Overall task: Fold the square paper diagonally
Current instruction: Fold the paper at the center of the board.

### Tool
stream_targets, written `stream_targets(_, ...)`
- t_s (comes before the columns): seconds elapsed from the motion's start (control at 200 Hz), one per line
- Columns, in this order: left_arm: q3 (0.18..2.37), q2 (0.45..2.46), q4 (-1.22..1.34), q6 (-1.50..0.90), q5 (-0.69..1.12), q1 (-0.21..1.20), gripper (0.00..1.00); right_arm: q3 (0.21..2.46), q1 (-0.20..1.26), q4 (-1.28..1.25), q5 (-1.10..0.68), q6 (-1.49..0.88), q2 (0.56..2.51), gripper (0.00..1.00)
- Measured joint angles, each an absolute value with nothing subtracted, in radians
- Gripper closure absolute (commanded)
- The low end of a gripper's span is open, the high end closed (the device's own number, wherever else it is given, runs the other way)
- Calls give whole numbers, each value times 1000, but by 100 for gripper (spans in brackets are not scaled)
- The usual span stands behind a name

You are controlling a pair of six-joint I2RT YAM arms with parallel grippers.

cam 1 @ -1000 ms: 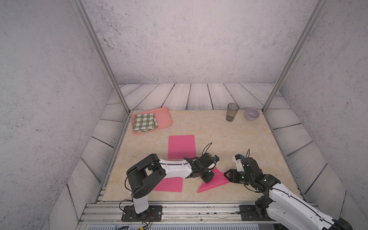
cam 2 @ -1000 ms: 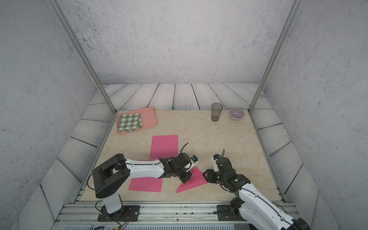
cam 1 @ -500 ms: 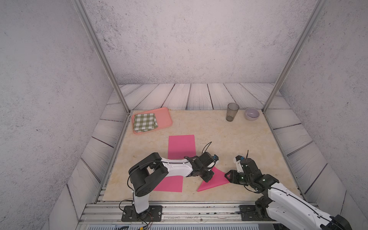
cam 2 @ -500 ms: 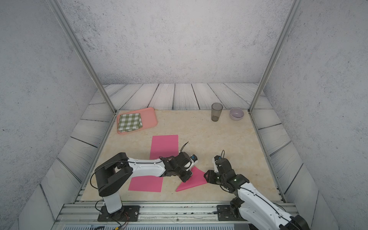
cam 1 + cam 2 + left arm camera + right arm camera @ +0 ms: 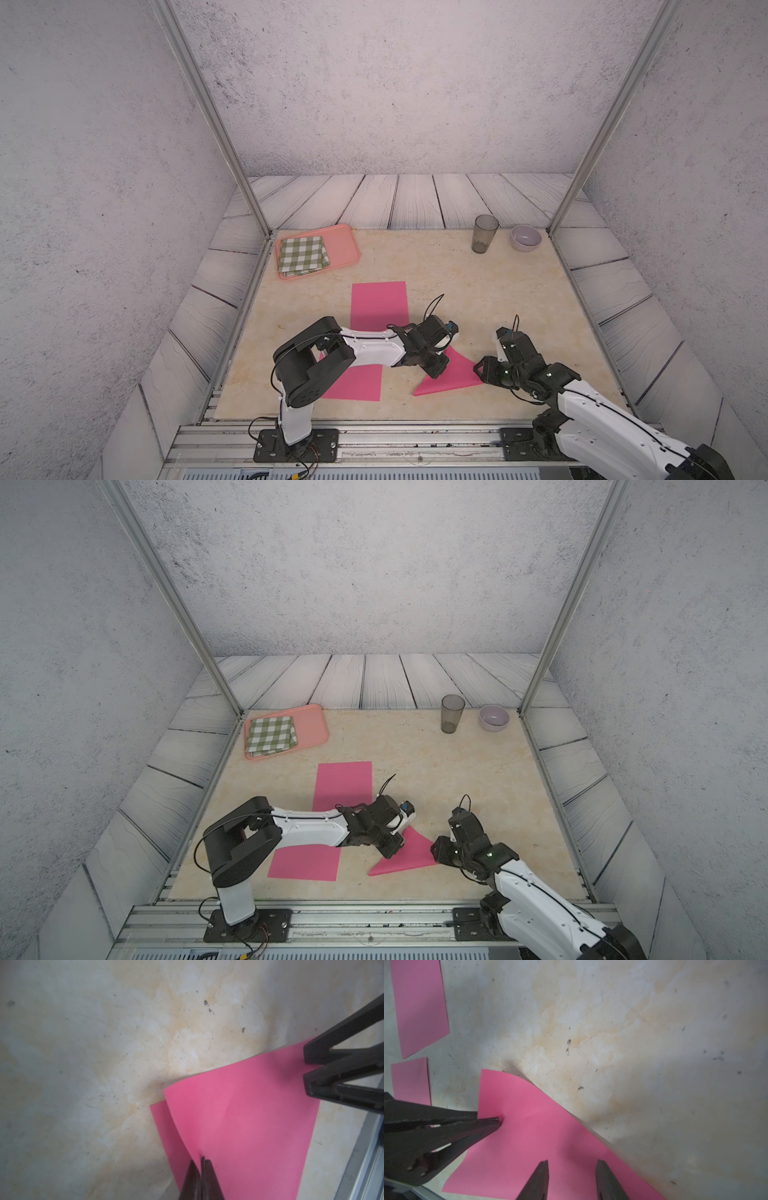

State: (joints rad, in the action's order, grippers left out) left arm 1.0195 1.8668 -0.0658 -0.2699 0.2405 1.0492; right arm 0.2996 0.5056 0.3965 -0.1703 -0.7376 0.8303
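Note:
The square paper point(image 5: 453, 376) point(image 5: 409, 856) is pink and lies doubled over into a triangle near the table's front. Its upper layer point(image 5: 239, 1115) bows up off the lower one along the free edge. My left gripper point(image 5: 436, 371) point(image 5: 390, 851) point(image 5: 201, 1159) is shut on that raised edge, with the sheet pinched between its fingertips; the right wrist view shows the same grip point(image 5: 498, 1120). My right gripper point(image 5: 482, 370) point(image 5: 434, 849) point(image 5: 572, 1162) stands open at the triangle's right corner, both fingertips point(image 5: 545, 1164) over the paper. It holds nothing.
Two more pink sheets lie flat: one behind the left arm point(image 5: 379, 305), one at the front left point(image 5: 357, 384). A pink tray point(image 5: 345, 245) with a green checked cloth point(image 5: 302, 255) stands at the back left. A dark cup point(image 5: 484, 233) and a pale bowl point(image 5: 525, 238) stand at the back right.
The left arm's elbow has crept slightly to the right. The right gripper has come down and slightly to the right; the left gripper and the folded paper have shifted only a little.

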Motion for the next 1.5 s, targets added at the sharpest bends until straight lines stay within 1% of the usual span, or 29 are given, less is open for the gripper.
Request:
stream_targets(0.23, 1073, 1905, -81, -271, 243, 1049, 99, 300, 505, 414, -142, -762, 871, 67)
stream_targets(0.425, 1089, 1912, -104, -274, 243, 1049, 94, 306, 505, 418, -116, -783, 891, 74)
stream_targets(0.505, 1091, 1912, -108, -274, 242, 1049, 91, 316, 506, 418, -109, -786, 911, 75)
stream_targets(0.721, 1106, 1913, -130, -273, 249, 1050, 71, 336, 506, 413, -101, -792, 953, 80)
stream_targets(0.831, 1111, 1910, -141, -261, 252, 1052, 54, 336, 506, 414, -98, -793, 955, 83)
stream_targets(0.981, 1114, 1890, -187, -256, 231, 1050, 42, 336, 506, 414, -95, -797, 958, 87)
stream_targets(1.131, 1116, 1847, -248, -244, 215, 1049, 38, 336, 506, 416, -93, -802, 960, 89)
stream_targets(1.161, 1118, 1836, -258, -243, 214, 1049, 36, 337, 506, 417, -93, -802, 961, 89)
stream_targets(1.186, 1120, 1825, -265, -240, 213, 1047, 33, 337, 506, 417, -93, -803, 963, 89)
stream_targets(1.371, 1131, 1716, -312, -233, 213, 1030, 32, 345, 506, 416, -91, -805, 978, 89)
stream_targets(1.441, 1131, 1655, -327, -239, 213, 1015, 39, 350, 507, 415, -90, -805, 986, 90)
stream_targets(1.466, 1131, 1633, -333, -242, 214, 1011, 44, 351, 507, 414, -89, -804, 988, 90)
stream_targets(1.501, 1131, 1598, -341, -255, 215, 1005, 53, 353, 508, 415, -89, -804, 991, 90)
